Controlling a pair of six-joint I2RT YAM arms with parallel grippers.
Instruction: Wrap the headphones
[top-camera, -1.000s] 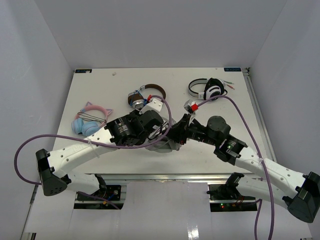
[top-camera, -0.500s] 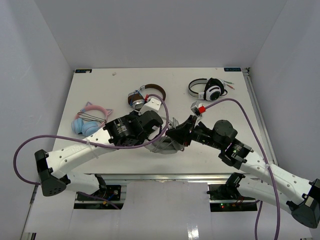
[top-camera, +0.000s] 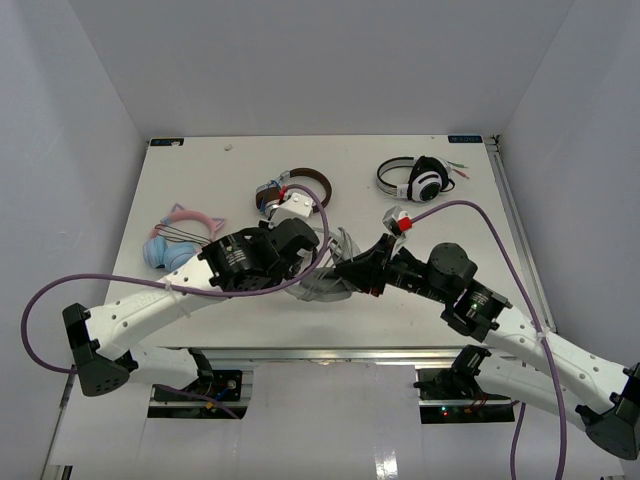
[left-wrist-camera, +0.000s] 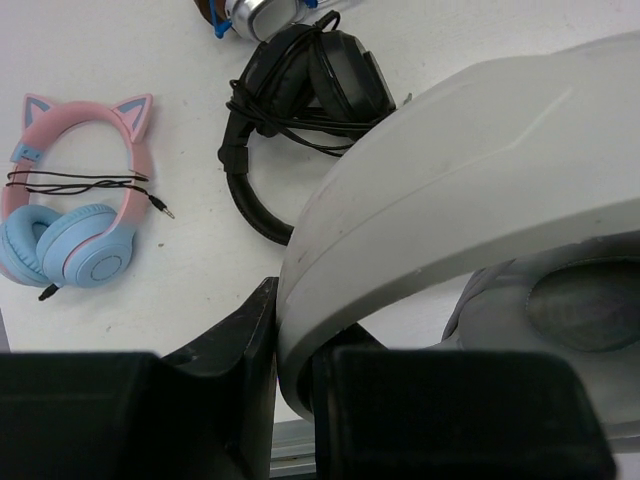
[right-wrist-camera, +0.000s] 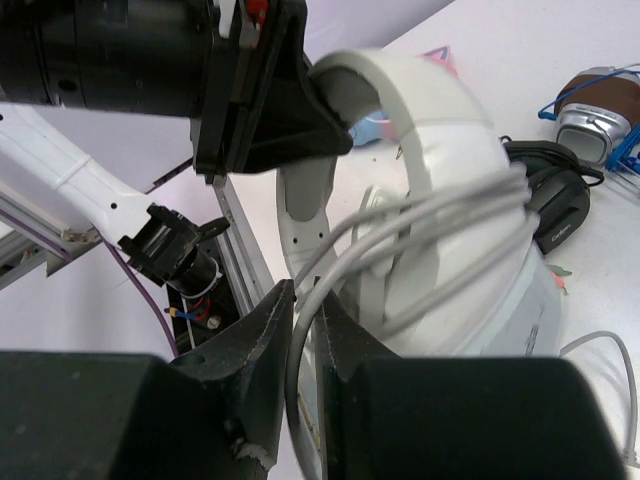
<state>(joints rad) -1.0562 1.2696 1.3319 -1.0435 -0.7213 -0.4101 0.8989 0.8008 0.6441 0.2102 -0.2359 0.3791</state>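
Action over the middle of the bench (top-camera: 200, 180), roughly midway along it: the headphones (top-camera: 322, 285) sit between the two arms. Left tool (left-wrist-camera: 298, 352) is clamped tight on the wide white band (left-wrist-camera: 450, 170) (the band fills the whole gap). Right tool (right-wrist-camera: 305, 310) faces it from the other side, jaws barely a slit apart, with the grey cable (right-wrist-camera: 430, 215) running through that slit and looped across the band. Whether it actually pinches the cable, can't tell.
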